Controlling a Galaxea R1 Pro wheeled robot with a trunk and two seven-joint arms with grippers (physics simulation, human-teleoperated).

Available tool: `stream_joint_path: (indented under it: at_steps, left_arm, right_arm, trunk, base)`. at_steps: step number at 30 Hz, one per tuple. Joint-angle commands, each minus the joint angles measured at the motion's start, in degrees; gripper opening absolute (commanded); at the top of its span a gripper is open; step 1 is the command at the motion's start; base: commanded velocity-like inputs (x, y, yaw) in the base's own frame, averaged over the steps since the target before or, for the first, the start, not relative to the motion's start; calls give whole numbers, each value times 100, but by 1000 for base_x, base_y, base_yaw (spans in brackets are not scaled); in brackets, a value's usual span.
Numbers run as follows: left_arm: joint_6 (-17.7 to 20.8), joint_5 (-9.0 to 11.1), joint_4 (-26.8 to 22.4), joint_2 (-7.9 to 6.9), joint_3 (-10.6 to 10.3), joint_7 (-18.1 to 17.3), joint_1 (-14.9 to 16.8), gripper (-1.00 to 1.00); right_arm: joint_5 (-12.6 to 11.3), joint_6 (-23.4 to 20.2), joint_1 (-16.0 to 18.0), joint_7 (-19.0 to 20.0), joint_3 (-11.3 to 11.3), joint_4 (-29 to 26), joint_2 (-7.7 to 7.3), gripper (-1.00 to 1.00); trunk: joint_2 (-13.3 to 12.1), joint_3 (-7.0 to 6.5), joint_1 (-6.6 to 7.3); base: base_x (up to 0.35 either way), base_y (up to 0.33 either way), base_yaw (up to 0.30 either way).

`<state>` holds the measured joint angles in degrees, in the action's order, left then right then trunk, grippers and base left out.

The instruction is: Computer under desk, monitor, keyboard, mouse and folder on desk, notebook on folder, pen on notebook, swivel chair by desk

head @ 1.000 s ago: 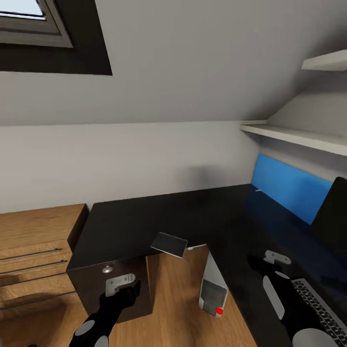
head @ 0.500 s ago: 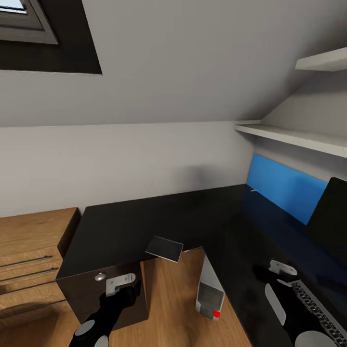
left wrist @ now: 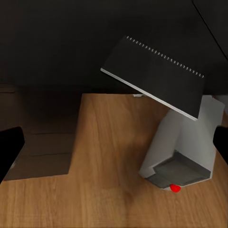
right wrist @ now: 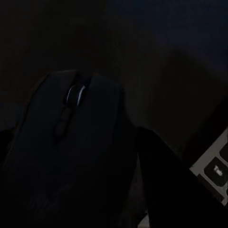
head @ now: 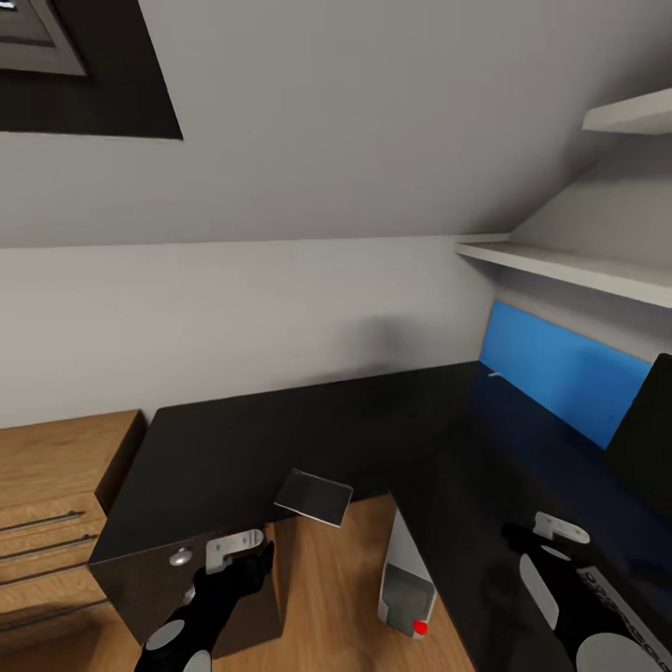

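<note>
Hovering low over the desk point(head: 280, 439), the right gripper point(right wrist: 71, 190) has the mouse point(right wrist: 71, 142) between its dark fingers, which seem to flank its sides; whether they actually pinch it I cannot tell; the keyboard point(right wrist: 216, 171) lies just beside, so I judge the mouse is being settled next to it. The left gripper point(head: 238, 560) hangs by the drawer unit, fingers apart and empty, kept clear. The notebook point(left wrist: 154, 76) juts over the desk's inner edge, above the computer point(left wrist: 183, 147) standing on the wood floor point(left wrist: 95, 180) in the desk's recess; the monitor point(head: 649, 434) stands at the far right.
</note>
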<state>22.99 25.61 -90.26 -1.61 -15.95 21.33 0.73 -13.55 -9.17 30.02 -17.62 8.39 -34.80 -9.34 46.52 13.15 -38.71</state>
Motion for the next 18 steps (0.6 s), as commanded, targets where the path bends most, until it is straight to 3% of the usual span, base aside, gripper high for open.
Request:
stream_joint_path:
  at_steps: [1,7,18]
  left_arm:
    - [9,58,-9,-6,-15,60,6,100]
    - [12,58,-9,-6,-21,56,6,100]
    - [12,59,-24,-6,-22,56,6,100]
  right_arm:
    - [-50,-23,4,-42,-8,-8,-6,-100]
    - [-51,45,240,-307,-11,451,-83,-100]
    - [-51,230,532,-357,-13,1082,-185,-100]
  trunk:
    - [6,9,-3]
    - [6,9,-3]
    - [6,9,-3]
  base:
    - [243,-41,0]
    - [107,-22,0]
    - [6,-1,0]
